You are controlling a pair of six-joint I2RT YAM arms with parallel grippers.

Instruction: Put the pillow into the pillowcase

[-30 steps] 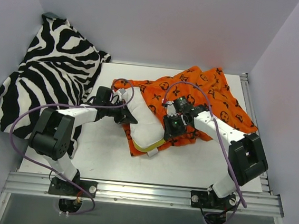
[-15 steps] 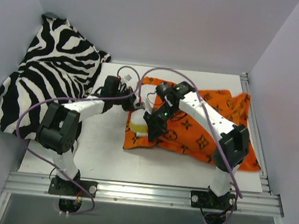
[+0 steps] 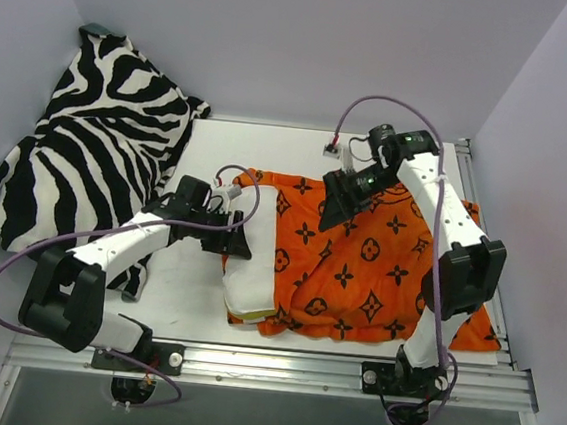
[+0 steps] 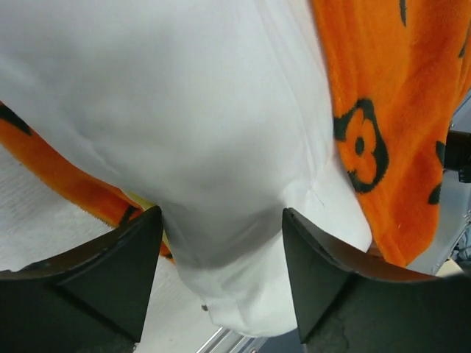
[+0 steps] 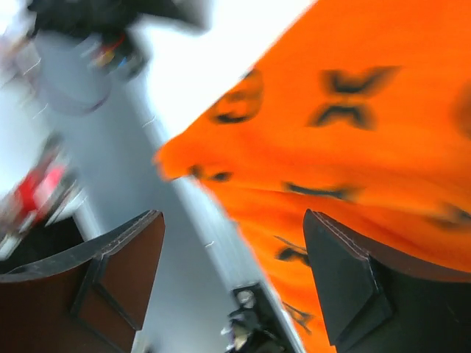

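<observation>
Most of the pillow (image 3: 250, 282) is hidden. From the overhead view only a white strip pokes out of the left edge of the pillowcase (image 3: 358, 270), low in the middle of the frame, and the rest is buried under orange. The pillowcase lies spread flat and wrinkly across the right half of the table (image 3: 190, 299), fuzzy orange fabric with dark flower and star prints.

The left gripper (image 3: 241, 241) sits at the middle of that white strip. In the left wrist view its dark fingers (image 4: 103, 283) stand in the bottom corners with smooth white cloth bunched and creased between them, but it is letting go of the pillow. A sliver of yellow piping shows by the left finger, and the pillow's far end runs out of shot.

The right wrist view is badly blurred. Its two fingers (image 5: 346, 287) are apart with nothing between them, and orange fabric fills the upper right. From above, the right gripper (image 3: 332, 209) is over the upper middle of the pillowcase — can't tell if it's touching the cloth.

The zebra-striped cloth (image 3: 89, 144) is heaped at the upper left, its edge cut off by the wall.
</observation>
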